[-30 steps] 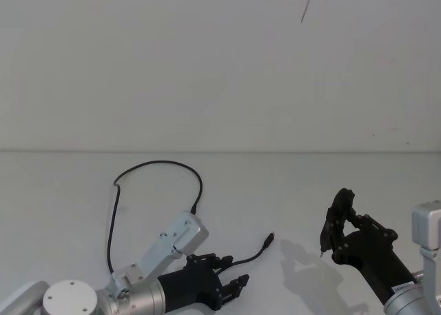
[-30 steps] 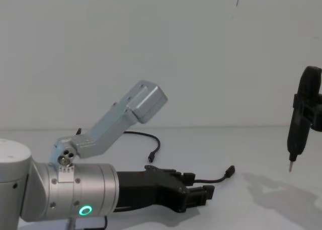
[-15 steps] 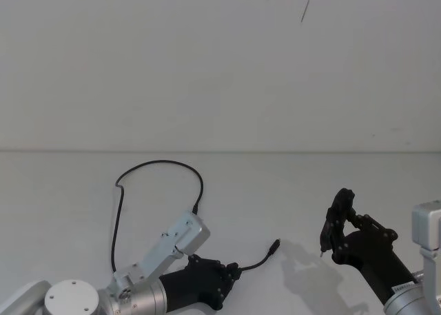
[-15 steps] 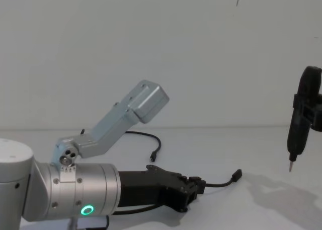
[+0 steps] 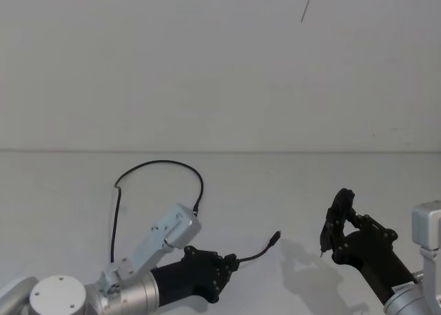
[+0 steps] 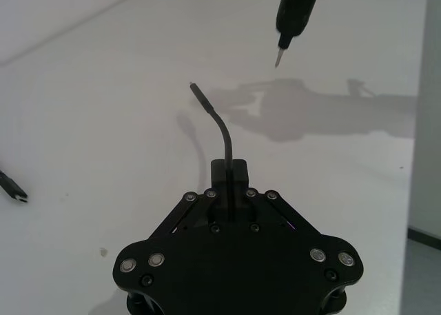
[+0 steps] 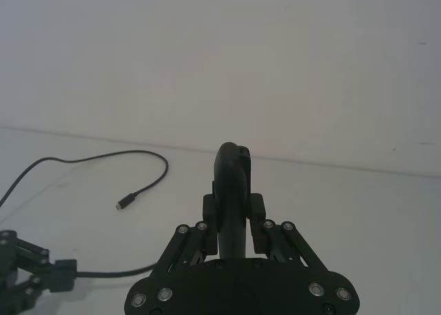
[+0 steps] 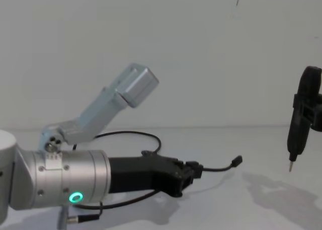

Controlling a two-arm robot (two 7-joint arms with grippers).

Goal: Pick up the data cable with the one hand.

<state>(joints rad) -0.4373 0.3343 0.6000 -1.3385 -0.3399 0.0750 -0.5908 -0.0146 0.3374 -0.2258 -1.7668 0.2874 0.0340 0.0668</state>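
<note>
Fingers of the left gripper (image 5: 229,262) were pressed together on the data cable (image 5: 158,164), pinching it a short way back from one plug (image 5: 275,236). Through the chest camera I saw that gripper (image 8: 193,170) held off the white table (image 8: 261,149), low at the front left. The short free stub of cable (image 8: 216,167) jutted past its tips toward the right and cast a shadow below. Behind the arm, the rest of the cable arched in a wide loop across the table, and its other plug (image 5: 195,209) lay on the surface. My right gripper (image 5: 342,227) hung at the right side, well apart, clamped around a black pen-like tool (image 8: 296,134) whose tip pointed down.
</note>
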